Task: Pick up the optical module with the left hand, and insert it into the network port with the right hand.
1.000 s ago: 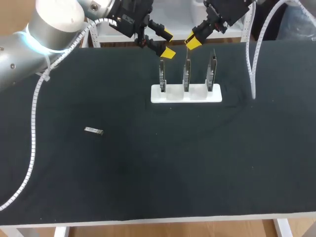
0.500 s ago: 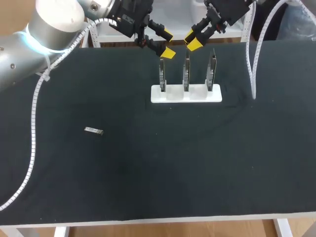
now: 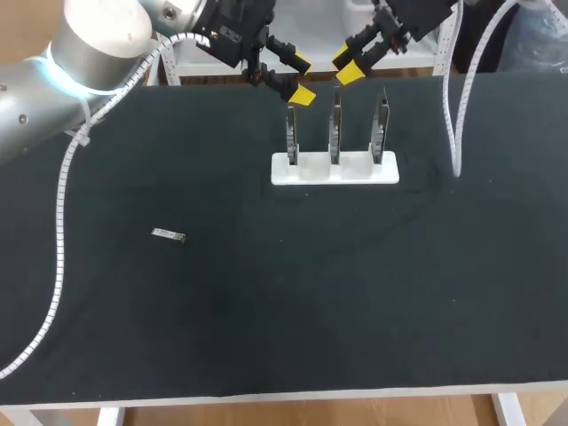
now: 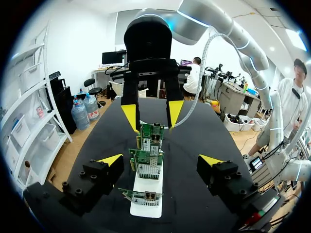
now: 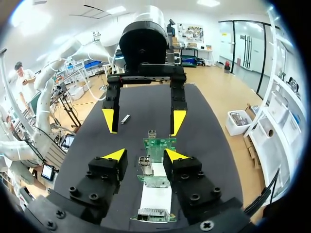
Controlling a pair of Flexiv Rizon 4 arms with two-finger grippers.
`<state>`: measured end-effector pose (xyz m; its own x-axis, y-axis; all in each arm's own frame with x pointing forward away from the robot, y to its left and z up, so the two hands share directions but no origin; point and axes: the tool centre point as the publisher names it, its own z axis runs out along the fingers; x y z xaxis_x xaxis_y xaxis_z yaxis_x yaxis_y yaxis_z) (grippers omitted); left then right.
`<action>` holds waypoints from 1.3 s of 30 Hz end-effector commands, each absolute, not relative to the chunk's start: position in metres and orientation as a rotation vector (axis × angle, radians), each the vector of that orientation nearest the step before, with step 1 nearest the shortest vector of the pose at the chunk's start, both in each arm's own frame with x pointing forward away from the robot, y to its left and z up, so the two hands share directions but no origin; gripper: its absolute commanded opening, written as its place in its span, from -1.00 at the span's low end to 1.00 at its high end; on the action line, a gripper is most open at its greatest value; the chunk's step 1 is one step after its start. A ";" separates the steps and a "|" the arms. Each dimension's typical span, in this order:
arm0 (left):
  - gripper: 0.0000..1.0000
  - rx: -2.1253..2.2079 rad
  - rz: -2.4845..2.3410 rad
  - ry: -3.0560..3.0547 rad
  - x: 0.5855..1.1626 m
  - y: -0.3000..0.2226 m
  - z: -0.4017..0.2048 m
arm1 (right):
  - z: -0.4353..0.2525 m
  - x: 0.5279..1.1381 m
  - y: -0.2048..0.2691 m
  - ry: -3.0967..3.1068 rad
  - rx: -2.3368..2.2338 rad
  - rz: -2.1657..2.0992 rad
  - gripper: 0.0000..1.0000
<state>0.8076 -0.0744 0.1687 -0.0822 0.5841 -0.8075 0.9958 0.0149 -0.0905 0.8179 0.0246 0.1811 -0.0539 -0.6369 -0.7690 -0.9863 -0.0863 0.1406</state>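
I am watching a wide black cloth-covered table [image 3: 266, 311], where my left arm's gripper [image 3: 300, 78] and my right arm's gripper [image 3: 351, 65] are hanging near its far edge, each with its yellow-tipped fingers spread apart and gripping nothing. Just nearer than them, a white rectangular stand [image 3: 335, 169] is carrying three upright green network-port circuit boards [image 3: 335, 124] in a row. The small silver optical module [image 3: 168, 235] is lying flat on the table's left side, well apart from the stand and both grippers.
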 end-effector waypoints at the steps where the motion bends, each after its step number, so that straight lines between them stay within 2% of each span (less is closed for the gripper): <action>1: 1.00 1.622 -0.923 1.723 0.807 -0.075 0.169 | 0.186 0.825 0.024 1.711 -1.765 0.999 -0.05; 10: 1.00 1.622 -0.923 1.723 0.807 -0.075 0.169 | 0.196 0.827 0.023 1.684 -1.744 0.985 -0.03; 13: 1.00 1.622 -0.923 1.723 0.807 -0.075 0.169 | 0.198 0.828 0.022 1.681 -1.739 0.982 -0.07; 15: 1.00 1.622 -0.923 1.723 0.807 -0.075 0.169 | 0.199 0.828 0.022 1.677 -1.737 0.979 -0.18; 18: 1.00 1.622 -0.923 1.723 0.807 -0.075 0.169 | 0.200 0.827 0.022 1.673 -1.737 0.976 -0.24; 21: 1.00 1.622 -0.923 1.723 0.807 -0.075 0.169 | 0.201 0.826 0.023 1.668 -1.740 0.975 -0.58; 22: 1.00 1.622 -0.923 1.723 0.807 -0.075 0.169 | 0.202 0.826 0.023 1.665 -1.740 0.975 -0.84; 23: 1.00 1.622 -0.923 1.723 0.807 -0.075 0.169 | 0.202 0.826 0.023 1.663 -1.741 0.975 -1.00; 39: 1.00 1.622 -0.923 1.723 0.807 -0.075 0.169 | 0.200 0.821 0.028 1.648 -1.749 0.987 -1.00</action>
